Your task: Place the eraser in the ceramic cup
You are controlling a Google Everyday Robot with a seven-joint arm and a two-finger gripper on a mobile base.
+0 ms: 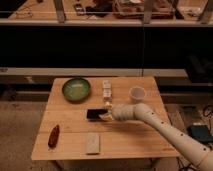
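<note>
The eraser (94,114), a small flat black slab, is near the middle of the wooden table (65,150). My gripper (106,116) is at its right end, shut on that end of the slab. The white arm runs from the gripper down to the lower right corner of the view. The ceramic cup (137,93), small, white and round, stands upright near the table's right back part, up and to the right of the gripper and apart from it.
A green bowl (76,89) sits at the back left. A small pale bottle lies behind the gripper. A red elongated object (53,136) and a pale beige block (92,142) lie near the front edge. Dark shelving stands behind the table.
</note>
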